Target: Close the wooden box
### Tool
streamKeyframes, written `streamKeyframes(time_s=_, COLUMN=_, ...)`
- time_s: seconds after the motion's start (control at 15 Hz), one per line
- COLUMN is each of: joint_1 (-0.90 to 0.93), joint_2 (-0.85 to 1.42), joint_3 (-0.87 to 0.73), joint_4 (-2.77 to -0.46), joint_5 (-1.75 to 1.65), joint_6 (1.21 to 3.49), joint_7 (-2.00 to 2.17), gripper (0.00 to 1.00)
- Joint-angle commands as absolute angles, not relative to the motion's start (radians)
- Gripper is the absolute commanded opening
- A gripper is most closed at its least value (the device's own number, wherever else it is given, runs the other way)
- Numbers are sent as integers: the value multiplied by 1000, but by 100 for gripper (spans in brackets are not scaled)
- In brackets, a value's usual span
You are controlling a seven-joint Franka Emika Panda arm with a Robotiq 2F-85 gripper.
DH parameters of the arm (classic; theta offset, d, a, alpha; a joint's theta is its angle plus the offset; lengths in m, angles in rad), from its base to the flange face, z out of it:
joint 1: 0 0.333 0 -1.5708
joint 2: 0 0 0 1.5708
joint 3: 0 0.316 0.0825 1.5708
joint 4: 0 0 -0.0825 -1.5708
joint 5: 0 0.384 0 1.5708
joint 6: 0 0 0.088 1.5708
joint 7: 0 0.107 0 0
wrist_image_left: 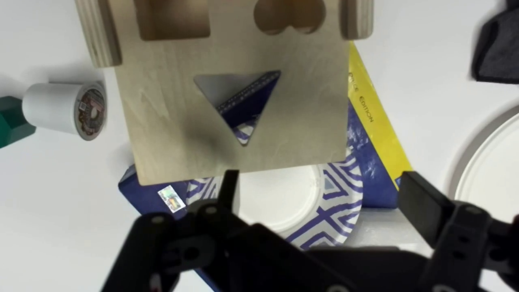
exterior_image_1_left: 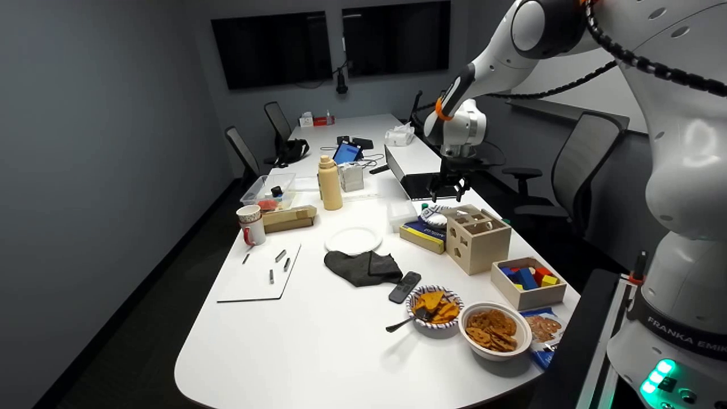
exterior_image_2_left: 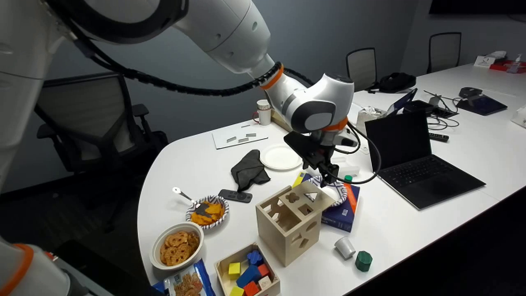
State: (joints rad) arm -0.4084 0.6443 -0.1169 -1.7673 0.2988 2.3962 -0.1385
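Observation:
The light-tan wooden box (exterior_image_1_left: 484, 253) stands on the table and also shows in an exterior view (exterior_image_2_left: 274, 238). Its top panel (exterior_image_2_left: 294, 191), with cut-out shapes, is slid part way out, leaving part of the box top open. In the wrist view the panel (wrist_image_left: 304, 134) juts out between two side rails, over a patterned paper plate. My gripper (wrist_image_left: 320, 178) is open and empty, its fingers wide apart, just beyond the panel's outer edge and not visibly touching it. In both exterior views the gripper (exterior_image_1_left: 447, 194) (exterior_image_2_left: 317, 172) hangs above the plate area beside the box.
Under the panel lie the patterned plate (wrist_image_left: 340, 202) and a blue-yellow book (exterior_image_2_left: 339, 222). A white cup (exterior_image_2_left: 345, 247) and a green block (exterior_image_2_left: 363, 261) lie beside the box. A tray of blocks (exterior_image_1_left: 531, 298), two food bowls (exterior_image_1_left: 495, 355) (exterior_image_1_left: 434, 326) and a laptop (exterior_image_2_left: 431, 176) stand around.

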Motion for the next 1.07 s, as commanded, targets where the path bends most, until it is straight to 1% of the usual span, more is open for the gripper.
streamKeyframes(time_s=0.0, joint_1=-417, joint_2=707, joint_3=-104, joint_4=-1701, joint_5=316, joint_6=2405, joint_7=-122, gripper=100)
streamKeyframes(time_s=0.33, joint_1=-419, joint_2=740, joint_3=-106, joint_4=-1674, joint_5=304, joint_6=2377, joint_7=-104, gripper=100)
streamKeyframes(time_s=1.0, joint_1=-442, joint_2=742, joint_3=-106, joint_4=-1664, joint_5=316, joint_6=2200, joint_7=-112, gripper=100)
